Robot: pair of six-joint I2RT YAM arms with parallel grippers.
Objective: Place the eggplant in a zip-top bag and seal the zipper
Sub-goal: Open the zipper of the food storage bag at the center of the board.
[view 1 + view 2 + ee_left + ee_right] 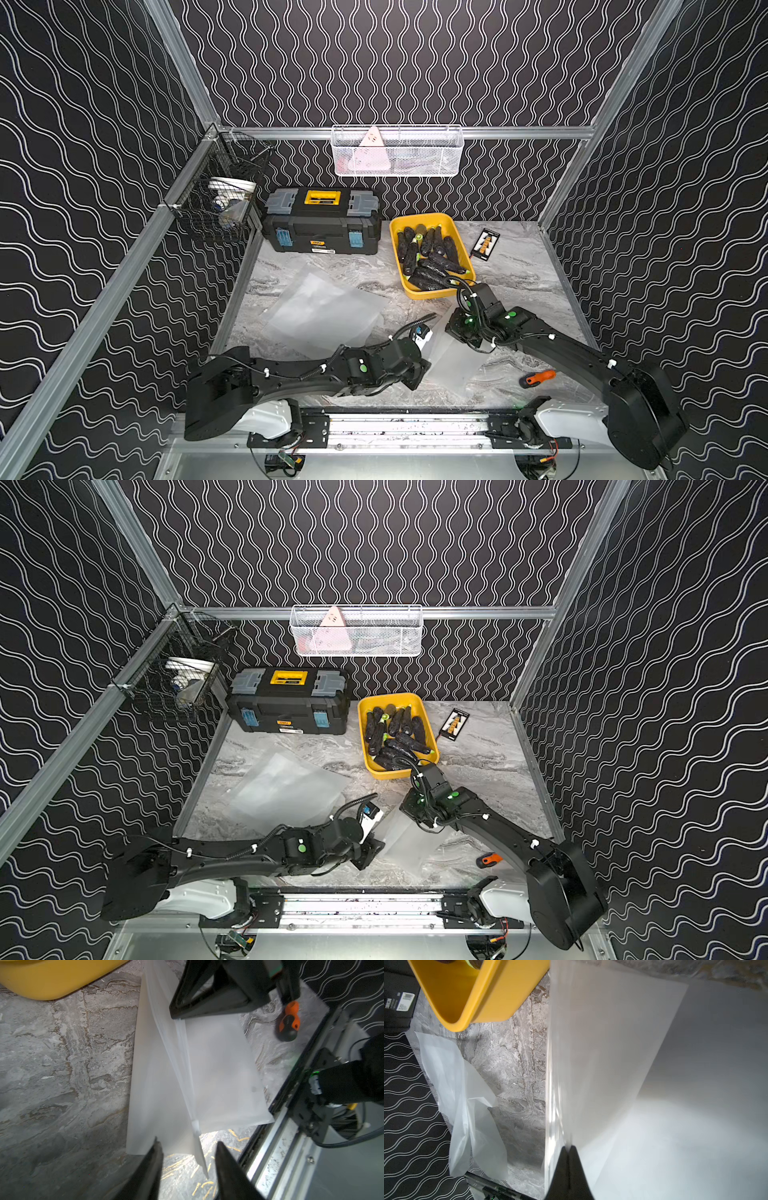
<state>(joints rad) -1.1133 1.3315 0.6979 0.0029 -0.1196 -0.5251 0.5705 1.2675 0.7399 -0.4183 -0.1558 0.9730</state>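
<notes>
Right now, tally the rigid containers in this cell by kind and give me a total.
Wire baskets: 2 (white wire basket, black wire basket)
Toolbox: 1
Yellow tray: 1
Total: 4

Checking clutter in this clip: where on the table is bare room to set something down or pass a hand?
Free: the marble between the yellow tray, the card and the right-hand frame; also the strip between the toolbox and the loose bags. Crowded: front centre, where the left gripper, open, and the right gripper, shut on the held bag, meet, screwdriver beside.
</notes>
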